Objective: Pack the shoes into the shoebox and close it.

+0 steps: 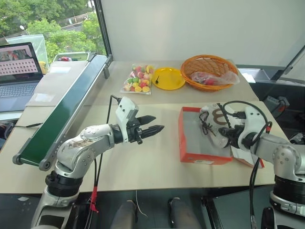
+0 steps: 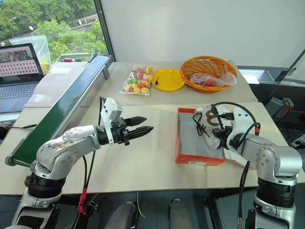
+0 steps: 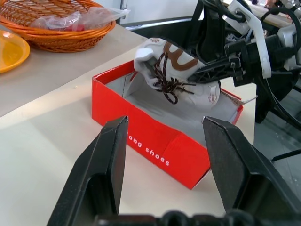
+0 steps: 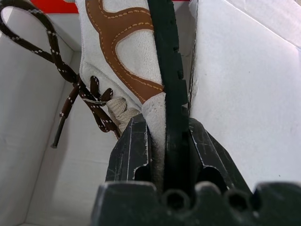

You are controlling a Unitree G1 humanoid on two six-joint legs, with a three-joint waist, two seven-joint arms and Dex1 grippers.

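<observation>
Near the table's front-right edge, right gripper (image 1: 228,135) is clamped on a shoe (image 1: 213,123) by its sole edge, holding it over the open shoebox (image 1: 187,153): placing step. Next: lower, release flat, leave room for a second shoe. Left gripper (image 1: 151,129) hovers mid-table, half open, empty. Far edge: candy bag (image 1: 138,79), yellow plate (image 1: 168,78), wicker basket (image 1: 208,71), none blocking; box walls could snag the laces

An orange wicker basket (image 1: 209,71) holding a clear plastic bag sits at upper right on the pale surface (image 1: 143,157). Left of it lie a yellow plate (image 1: 168,78) and a bag of colourful sweets (image 1: 138,79). A green conveyor belt (image 1: 66,112) runs diagonally at left; a laptop (image 1: 18,76) stands at far left.
</observation>
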